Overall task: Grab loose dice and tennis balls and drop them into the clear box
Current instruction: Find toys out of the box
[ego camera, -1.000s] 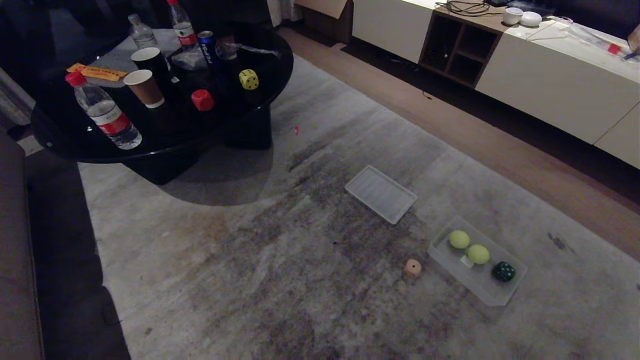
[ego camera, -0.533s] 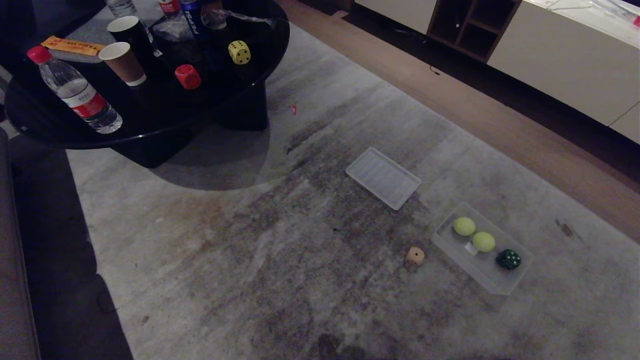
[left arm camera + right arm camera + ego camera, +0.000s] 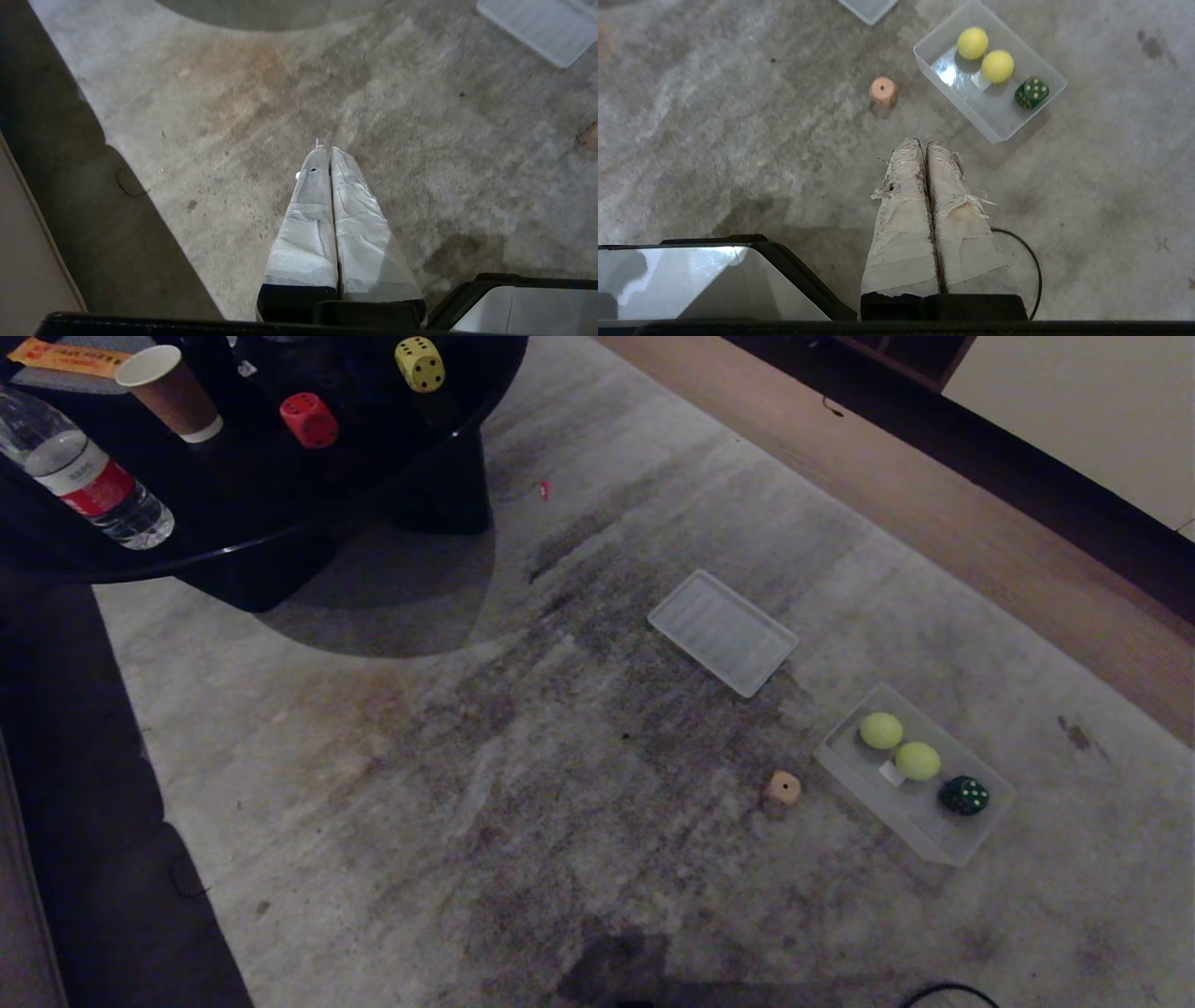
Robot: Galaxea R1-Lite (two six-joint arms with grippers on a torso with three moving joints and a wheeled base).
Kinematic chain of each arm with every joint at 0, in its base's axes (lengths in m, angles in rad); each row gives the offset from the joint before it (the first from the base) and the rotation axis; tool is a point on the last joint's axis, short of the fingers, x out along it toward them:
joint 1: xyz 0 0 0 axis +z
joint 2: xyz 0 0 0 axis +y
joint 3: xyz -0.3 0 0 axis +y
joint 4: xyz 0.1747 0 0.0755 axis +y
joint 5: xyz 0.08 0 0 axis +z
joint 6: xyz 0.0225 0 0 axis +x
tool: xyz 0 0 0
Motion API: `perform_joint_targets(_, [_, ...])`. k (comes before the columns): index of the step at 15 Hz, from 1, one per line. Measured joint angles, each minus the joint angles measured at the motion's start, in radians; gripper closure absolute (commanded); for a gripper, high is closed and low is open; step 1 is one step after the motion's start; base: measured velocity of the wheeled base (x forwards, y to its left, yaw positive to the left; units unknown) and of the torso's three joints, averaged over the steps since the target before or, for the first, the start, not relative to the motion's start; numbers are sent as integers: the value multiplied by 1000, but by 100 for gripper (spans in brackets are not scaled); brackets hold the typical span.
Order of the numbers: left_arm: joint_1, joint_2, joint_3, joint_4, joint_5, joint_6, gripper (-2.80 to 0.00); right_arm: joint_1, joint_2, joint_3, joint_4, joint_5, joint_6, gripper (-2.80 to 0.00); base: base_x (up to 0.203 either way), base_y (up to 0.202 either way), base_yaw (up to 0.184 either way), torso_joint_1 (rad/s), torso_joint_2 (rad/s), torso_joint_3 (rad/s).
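Hovering over the rug, our left gripper and right gripper stay pressed closed, empty; beige die lies beside the clear box.

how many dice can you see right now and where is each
4. Dark green die in the clear box; pinkish-beige die on the carpet beside it; red die and yellow die on the black table.

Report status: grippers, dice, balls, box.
Both grippers shut, empty. Clear box holds two tennis balls, green die. Beige die loose beside it, unobstructed.
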Motion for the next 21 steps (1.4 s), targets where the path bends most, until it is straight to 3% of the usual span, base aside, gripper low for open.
perform_joint_targets(21, [0,0,0,1,0,-6,0,0,0,-1,0,5,-15,0,0,0,0,2,2,-197])
